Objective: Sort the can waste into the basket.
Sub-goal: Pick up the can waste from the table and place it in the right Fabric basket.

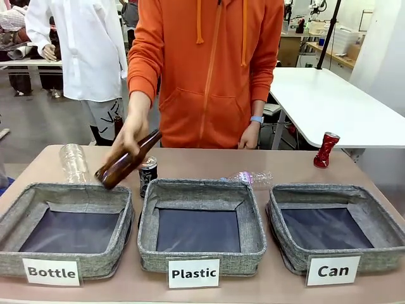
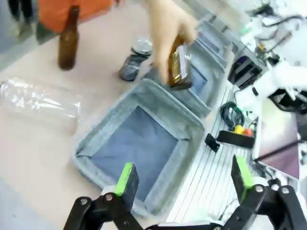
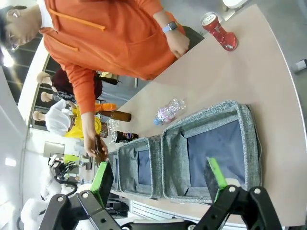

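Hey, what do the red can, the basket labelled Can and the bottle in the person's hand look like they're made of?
Red can: seemingly thin painted metal; glossy, dented and pinched at the waist. Basket labelled Can: grey woven fabric with a heathered weave and a dark, smoother lining. Bottle: probably brown glass; glossy and translucent.

Front across table (image 1: 190, 161); wrists obliquely above

You see the black can (image 1: 149, 170) only in part: the Plastic basket (image 1: 201, 252) corner hides its base. Crushed clear bottle (image 1: 252, 178): underside hidden behind that rim. Left wrist view: person's hand (image 2: 168, 26) and held brown bottle (image 2: 179, 67) motion-blurred; clear plastic bottle (image 2: 41, 98) cut by left edge.
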Controlling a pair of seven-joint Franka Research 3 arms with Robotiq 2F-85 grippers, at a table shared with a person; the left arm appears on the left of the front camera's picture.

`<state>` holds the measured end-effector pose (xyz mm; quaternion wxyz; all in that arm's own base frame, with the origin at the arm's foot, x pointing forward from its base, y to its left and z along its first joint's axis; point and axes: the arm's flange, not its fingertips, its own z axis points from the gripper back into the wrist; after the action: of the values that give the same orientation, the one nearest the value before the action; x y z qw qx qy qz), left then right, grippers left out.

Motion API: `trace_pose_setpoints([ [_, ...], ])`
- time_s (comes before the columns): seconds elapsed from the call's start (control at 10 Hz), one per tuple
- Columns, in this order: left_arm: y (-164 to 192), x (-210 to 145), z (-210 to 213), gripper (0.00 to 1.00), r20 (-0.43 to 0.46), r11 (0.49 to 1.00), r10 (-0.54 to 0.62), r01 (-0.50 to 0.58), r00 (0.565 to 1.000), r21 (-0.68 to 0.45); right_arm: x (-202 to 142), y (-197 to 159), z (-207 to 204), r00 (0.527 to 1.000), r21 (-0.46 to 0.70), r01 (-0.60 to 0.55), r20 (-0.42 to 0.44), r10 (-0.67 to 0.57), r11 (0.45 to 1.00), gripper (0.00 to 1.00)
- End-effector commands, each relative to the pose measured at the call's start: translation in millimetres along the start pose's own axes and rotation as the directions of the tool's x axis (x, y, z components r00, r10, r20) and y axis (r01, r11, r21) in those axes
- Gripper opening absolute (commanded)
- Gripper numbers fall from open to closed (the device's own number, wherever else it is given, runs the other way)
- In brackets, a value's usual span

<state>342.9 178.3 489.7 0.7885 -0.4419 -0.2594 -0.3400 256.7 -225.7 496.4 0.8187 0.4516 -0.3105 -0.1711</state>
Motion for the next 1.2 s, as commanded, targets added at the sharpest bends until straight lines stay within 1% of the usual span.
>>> trace_pose_setpoints([
  [0.0, 13.4, -46.3, 30.0, 1.00, 0.163, 0.985, -0.154, 0.163, 0.975, -0.049, 2.0, -0.6, 0.1, 1.000, 0.021, -0.026, 0.014, 0.025, 0.999, 1.00],
  [0.1, 15.5, -71.7, 51.6, 1.00, 0.170, 0.955, -0.266, 0.284, 0.949, -0.087, 2.0, -0.6, 0.1, 1.000, 0.021, -0.026, 0.014, 0.025, 0.999, 1.00],
  [0.2, 22.8, -83.3, 65.6, 1.00, 0.227, 0.959, -0.218, 0.252, 0.949, -0.132, 2.0, -0.6, 0.1, 1.000, 0.021, -0.026, 0.014, 0.025, 0.999, 1.00],
  [0.3, 31.5, -84.4, 72.5, 1.00, 0.278, 0.976, -0.077, 0.129, 0.957, -0.174, 2.0, -0.6, 0.1, 1.000, 0.021, -0.026, 0.014, 0.025, 0.999, 1.00],
  [0.4, 41.8, -77.7, 64.3, 1.00, 0.312, 0.986, 0.094, -0.046, 0.945, -0.159, 2.0, -0.6, 0.1, 1.000, 0.021, -0.026, 0.014, 0.025, 0.999, 1.00],
  [0.5, 43.6, -65.6, 55.3, 1.00, 0.324, 0.980, 0.182, -0.142, 0.928, -0.142, 2.0, -0.6, 0.1, 1.000, 0.021, -0.026, 0.014, 0.025, 0.999, 1.00],
  [0.6, 46.0, -50.6, 44.3, 1.00, 0.326, 0.971, 0.237, -0.211, 0.915, -0.112, 2.0, -0.6, 0.1, 1.000, 0.021, -0.026, 0.014, 0.025, 0.999, 1.00],
  [0.8, 44.5, -21.8, 25.9, 1.00, 0.222, 0.976, 0.217, -0.211, 0.951, -0.049, 2.0, -0.6, 0.1, 1.000, 0.021, -0.026, 0.014, 0.025, 0.999, 1.00],
  [0.9, 40.4, -11.0, 17.6, 1.00, 0.184, 0.984, 0.174, -0.167, 0.967, -0.057, 2.0, -0.6, 0.1, 1.000, 0.021, -0.026, 0.014, 0.025, 0.999, 1.00],
  [1.0, 37.2, 1.1, 1.8, 1.00, 0.123, 0.994, 0.105, -0.100, 0.987, -0.044, 2.0, -0.6, 0.1, 1.000, 0.021, -0.026, 0.014, 0.025, 0.999, 1.00],
  [1.1, 37.6, 14.3, -21.3, 1.00, 0.038, 0.999, 0.015, -0.013, 0.999, -0.047, 2.0, -0.6, 0.1, 1.000, 0.021, -0.026, 0.014, 0.025, 0.999, 1.00],
])
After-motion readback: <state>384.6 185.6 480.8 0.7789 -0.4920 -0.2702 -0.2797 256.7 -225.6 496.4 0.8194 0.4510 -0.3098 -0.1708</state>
